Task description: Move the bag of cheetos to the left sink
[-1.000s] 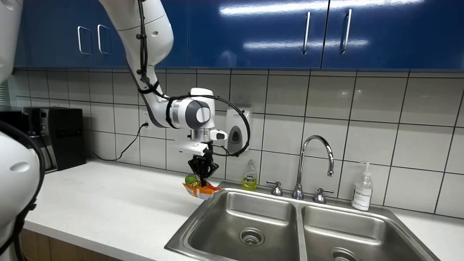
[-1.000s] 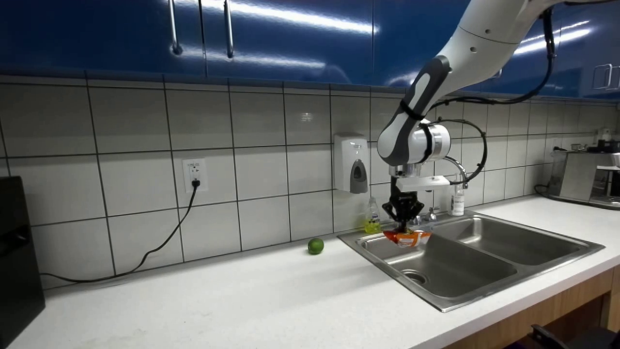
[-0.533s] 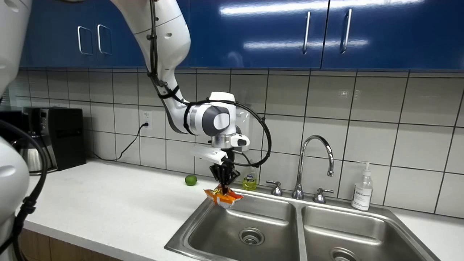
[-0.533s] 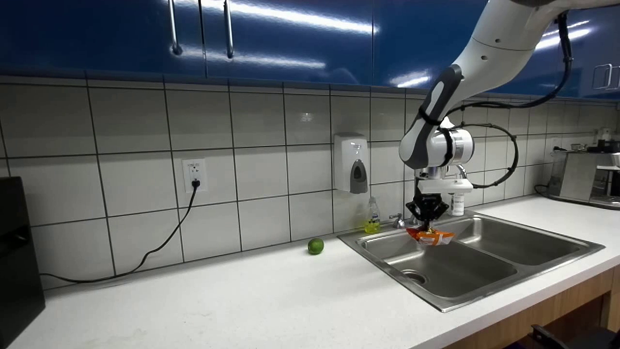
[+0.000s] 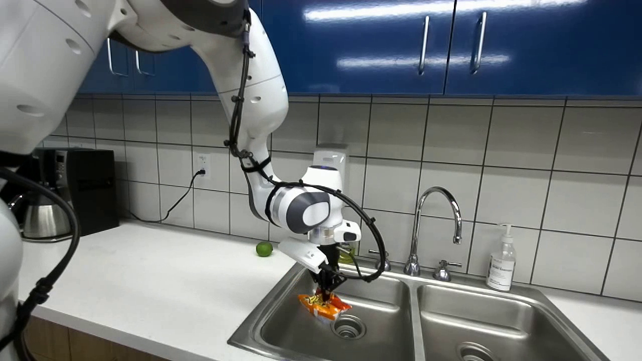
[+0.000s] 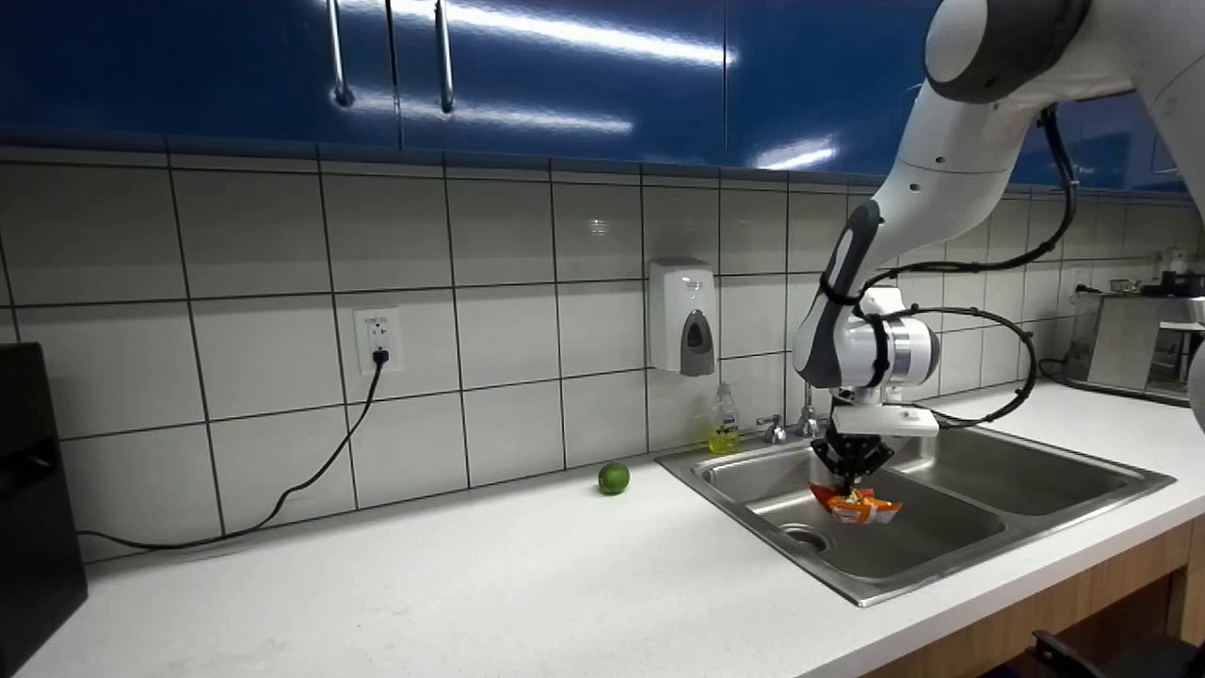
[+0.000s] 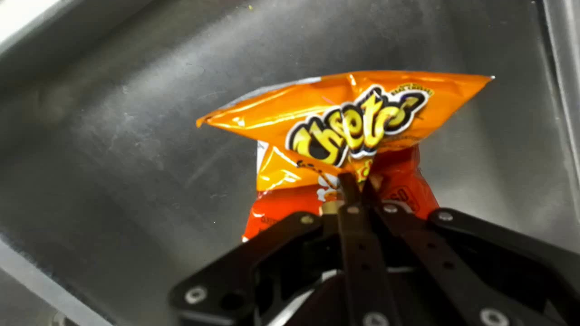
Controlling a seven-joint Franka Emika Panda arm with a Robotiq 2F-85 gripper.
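The orange bag of cheetos [image 5: 313, 305] hangs within the outline of the left sink [image 5: 286, 333], near its round drain, in an exterior view. It also shows over that basin [image 6: 904, 556] in an exterior view, where the bag [image 6: 871, 511] is a little tilted. In the wrist view the bag [image 7: 263, 115] is pinched and folded in its middle, with bare steel around it. My gripper [image 7: 360, 185] is shut on the bag, pointing down, in both exterior views [image 5: 326, 297] [image 6: 850, 487]. I cannot tell whether the bag touches the basin floor.
The divider [image 5: 416, 316] and right basin [image 5: 471, 321] lie beside the left sink. The tall faucet [image 5: 417, 230] and handles stand behind. A yellow soap bottle [image 6: 724, 428] and sanitizer bottle [image 5: 501, 265] stand at the back. A green fruit [image 6: 614, 478] sits on the counter.
My gripper has carried the bag from the sink's left rear edge across over the left basin, then lowered it. The bag stays held throughout. The green fruit has not moved.
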